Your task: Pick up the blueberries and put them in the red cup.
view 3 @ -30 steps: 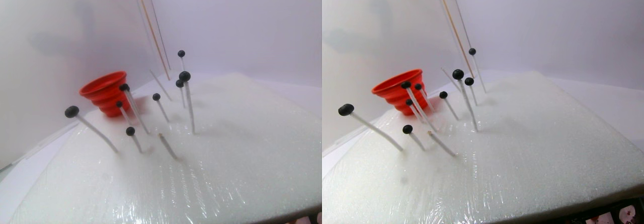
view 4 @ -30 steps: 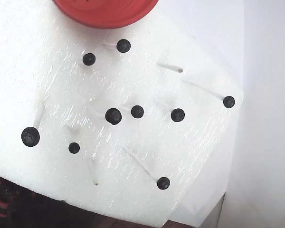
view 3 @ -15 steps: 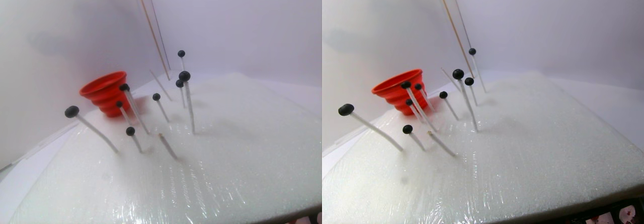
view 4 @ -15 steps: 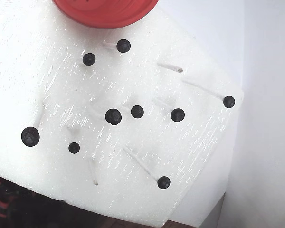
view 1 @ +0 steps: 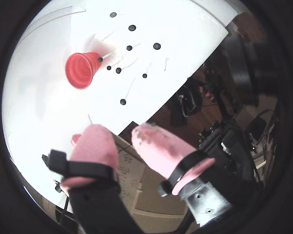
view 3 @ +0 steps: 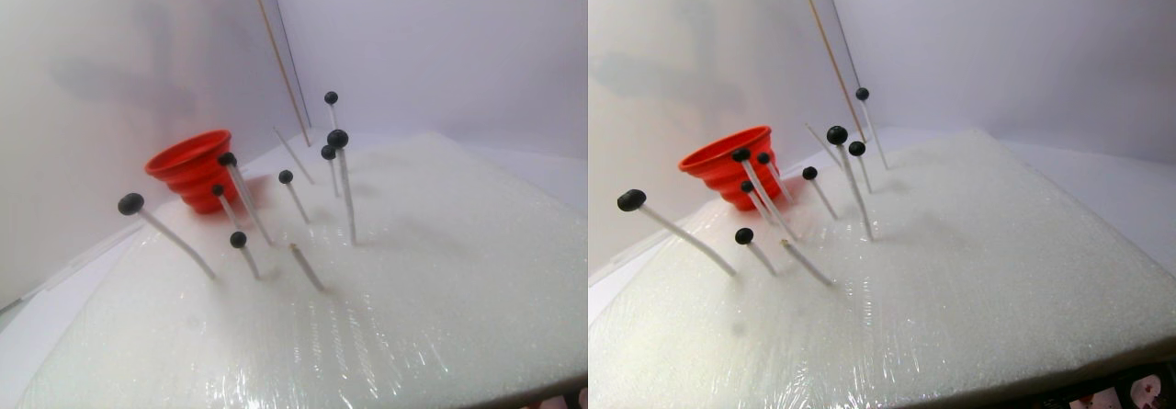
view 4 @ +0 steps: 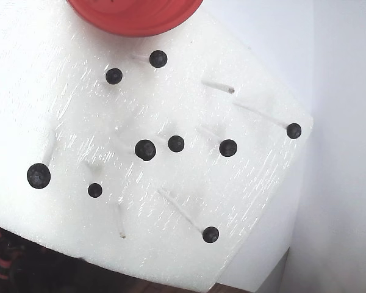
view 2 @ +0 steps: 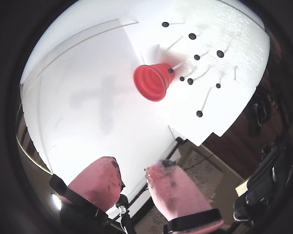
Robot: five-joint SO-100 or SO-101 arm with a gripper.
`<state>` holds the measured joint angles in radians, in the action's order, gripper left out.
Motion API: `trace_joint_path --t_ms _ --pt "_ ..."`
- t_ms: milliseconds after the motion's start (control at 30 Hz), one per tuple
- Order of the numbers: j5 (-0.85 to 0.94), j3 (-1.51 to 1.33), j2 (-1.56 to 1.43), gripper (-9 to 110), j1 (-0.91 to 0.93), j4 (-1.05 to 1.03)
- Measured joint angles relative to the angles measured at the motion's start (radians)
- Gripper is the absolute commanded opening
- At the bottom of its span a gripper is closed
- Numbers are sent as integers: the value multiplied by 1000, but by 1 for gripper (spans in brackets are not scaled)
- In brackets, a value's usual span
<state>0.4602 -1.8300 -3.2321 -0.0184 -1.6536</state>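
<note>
Your fingers (view 1: 118, 138): pink-tipped, parted, empty, high above bench. Blueberries (view 4: 145, 149) perched on thin white sticks (view 3: 344, 193) stuck in white foam pad (view 4: 61, 122). Red cup (view 3: 191, 170) at pad's edge, leaning sticks crowd beside it.

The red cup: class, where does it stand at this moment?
In the fixed view the red cup sits at the top edge, partly cut off, on the white foam sheet; the two nearest blueberries lie just below its rim.

I work in what looks like a hobbyist's home test corner. A white foam sheet (view 4: 244, 201) covers my worktop, enclosed by plain white backdrop walls (view 3: 441, 41). Tangled dark cables and gear (view 1: 219, 97) clutter the floor beside it.
</note>
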Motion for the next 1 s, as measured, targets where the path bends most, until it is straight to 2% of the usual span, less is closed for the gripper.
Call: trace_joint_path --t_ms 367,1000 --pt "319 -132 135 11 -3 18" --pt "715 -302 270 12 17 141"
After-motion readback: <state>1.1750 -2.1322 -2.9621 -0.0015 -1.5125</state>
